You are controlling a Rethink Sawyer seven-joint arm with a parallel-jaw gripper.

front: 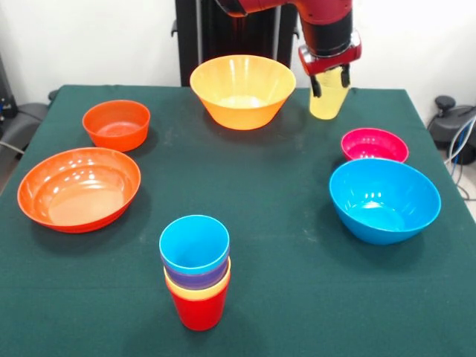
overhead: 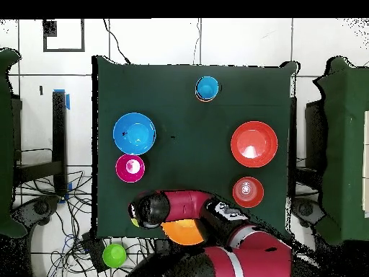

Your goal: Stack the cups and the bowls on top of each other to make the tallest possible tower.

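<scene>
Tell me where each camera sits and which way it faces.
Front view: across the table from the robot, facing its pedestal; the arm comes from above, hand on the pale yellow cup.
Overhead view: above the table, looking straight down, base at bottom; the arm covers the hand.
Shared: cup stack, large blue bowl.

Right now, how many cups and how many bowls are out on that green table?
Cups: 5, namely four nested in the tower (red, yellow-orange, purple, blue) plus the pale yellow cup at the gripper.
Bowls: 5, namely yellow-orange, small orange, wide orange, pink, blue.
Total: 10
</scene>
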